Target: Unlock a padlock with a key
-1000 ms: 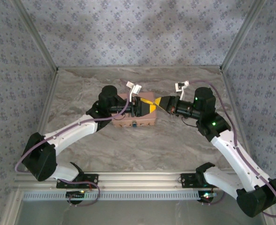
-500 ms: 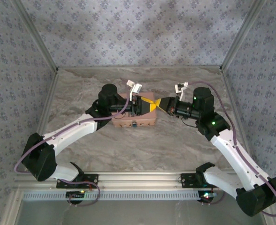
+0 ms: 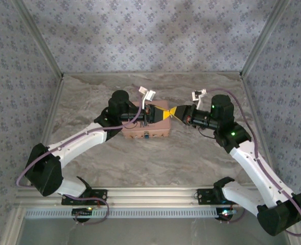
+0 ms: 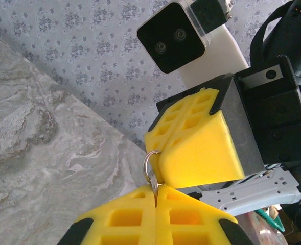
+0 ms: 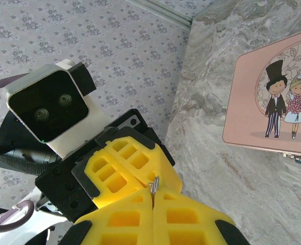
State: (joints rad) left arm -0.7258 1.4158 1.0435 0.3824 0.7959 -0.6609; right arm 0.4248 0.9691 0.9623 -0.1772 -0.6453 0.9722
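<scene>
A small silver key [image 4: 154, 185] on a ring [image 4: 149, 161] hangs in the air between the two grippers, which meet tip to tip above the right end of the pink tin [image 3: 138, 131]. My left gripper [image 4: 155, 193] is shut on the key's blade. My right gripper [image 5: 153, 194] is shut on the ring end, a metal sliver [image 5: 154, 182] showing at its tips. The padlock [image 3: 147, 135] is a tiny bluish bit on the tin's front face, below and left of both grippers. In the top view the left gripper [image 3: 170, 113] and right gripper [image 3: 176, 112] touch.
The pink tin's lid [image 5: 262, 76] shows a cartoon bride and groom. It lies on the marble tabletop [image 3: 155, 158] near the middle. Patterned walls [image 3: 140, 35] enclose the back and sides. An aluminium rail [image 3: 150, 194] runs along the near edge.
My left gripper's jaws have closed on the key that the right gripper holds out. Both arms have stayed almost still.
</scene>
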